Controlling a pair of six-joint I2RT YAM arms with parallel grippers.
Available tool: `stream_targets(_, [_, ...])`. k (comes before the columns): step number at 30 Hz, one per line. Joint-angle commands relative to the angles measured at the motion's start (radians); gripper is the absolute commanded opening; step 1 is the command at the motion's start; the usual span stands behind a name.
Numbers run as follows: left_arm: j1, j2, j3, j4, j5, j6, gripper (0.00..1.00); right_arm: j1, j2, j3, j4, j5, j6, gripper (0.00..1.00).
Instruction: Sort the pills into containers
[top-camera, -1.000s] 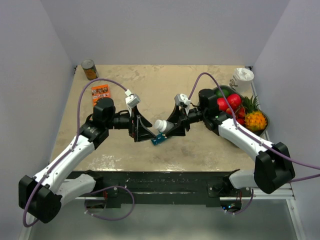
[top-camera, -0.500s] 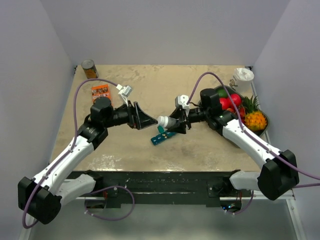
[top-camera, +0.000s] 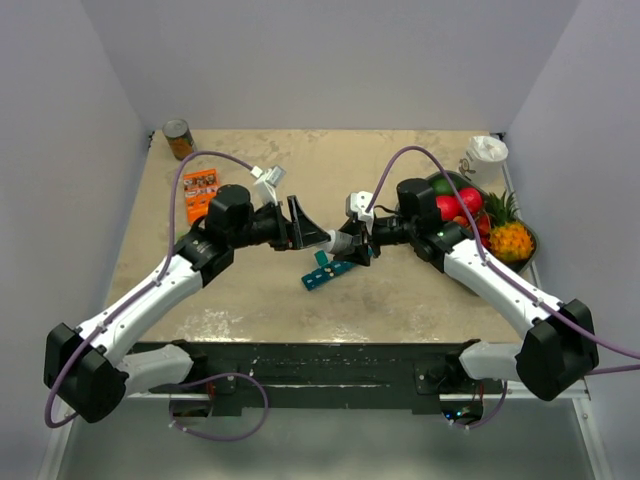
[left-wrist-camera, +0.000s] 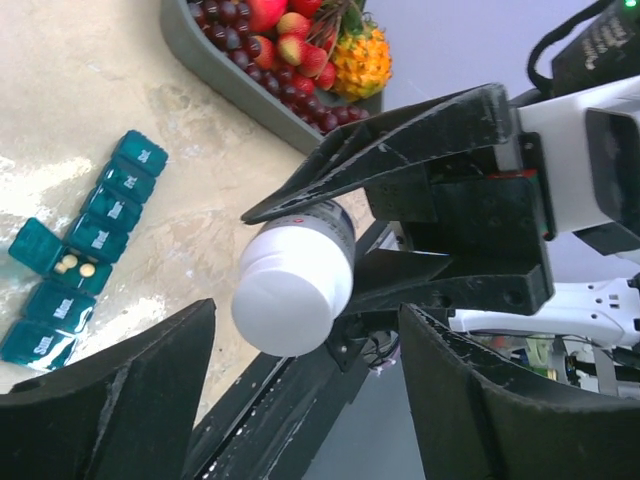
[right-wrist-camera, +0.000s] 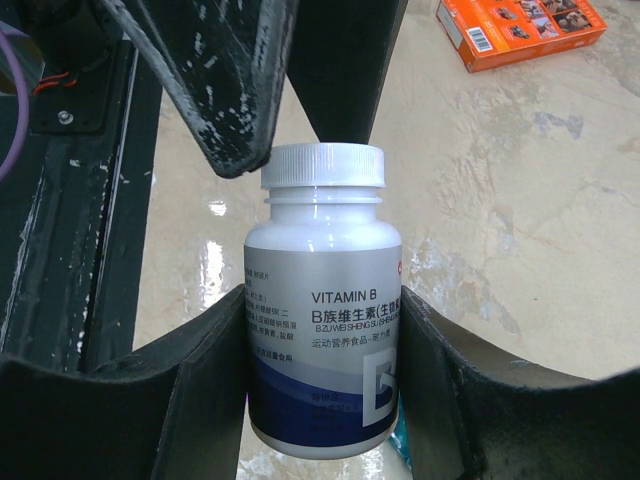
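Observation:
My right gripper (right-wrist-camera: 322, 312) is shut on a white-capped vitamin bottle (right-wrist-camera: 322, 330) and holds it level above the table, cap toward the left arm. In the top view the bottle (top-camera: 338, 242) hangs just above the teal pill organiser (top-camera: 327, 271). My left gripper (left-wrist-camera: 305, 400) is open, its jaws on either side of the bottle's white cap (left-wrist-camera: 292, 295) without touching it. In the left wrist view the organiser (left-wrist-camera: 88, 250) lies flat with one lid open and a few yellowish pills (left-wrist-camera: 75, 266) in that compartment.
A grey fruit tray (top-camera: 528, 246) with fruit stands at the right edge, and a white cup (top-camera: 486, 154) is behind it. An orange box (top-camera: 200, 184) and a tin can (top-camera: 179, 139) are at the back left.
My left gripper moved right, up to the bottle's cap. The right gripper shifted the bottle slightly toward the back.

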Motion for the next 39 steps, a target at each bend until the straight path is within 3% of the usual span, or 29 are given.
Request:
stream_targets(1, [-0.004, 0.009, 0.048, -0.036, -0.026, 0.018, 0.76, 0.006, -0.02, 0.042, 0.006, -0.006, -0.011, 0.0])
stream_targets(13, [-0.007, 0.038, 0.04, 0.002, 0.021, 0.03, 0.61, 0.004, -0.02, 0.041, 0.011, -0.023, -0.008, 0.0])
stream_targets(16, [-0.007, 0.051, 0.042, 0.028, 0.052, 0.035, 0.54, 0.004, -0.018, 0.041, 0.009, -0.029, -0.008, 0.0])
stream_targets(19, [-0.007, 0.065, 0.046, 0.033, 0.073, 0.057, 0.41, 0.004, -0.02, 0.041, 0.009, -0.038, -0.007, 0.0])
stream_targets(20, [-0.006, 0.07, 0.048, 0.033, 0.081, 0.065, 0.31, 0.006, -0.02, 0.041, 0.009, -0.041, -0.007, 0.0])
stream_targets(23, [-0.007, 0.081, 0.048, 0.043, 0.139, 0.116, 0.19, 0.003, -0.018, 0.041, 0.009, -0.064, -0.001, 0.0])
stream_targets(26, [-0.004, 0.099, 0.05, 0.046, 0.21, 0.169, 0.14, 0.003, -0.015, 0.036, 0.032, -0.107, 0.038, 0.0])
stream_targets(35, [-0.002, 0.082, -0.019, 0.247, 0.422, 0.283, 0.12, -0.043, 0.0, -0.038, 0.316, -0.299, 0.374, 0.0])
stream_targets(39, [-0.006, 0.068, -0.012, 0.214, 0.466, 0.491, 0.13, -0.051, 0.011, -0.071, 0.493, -0.365, 0.53, 0.0])
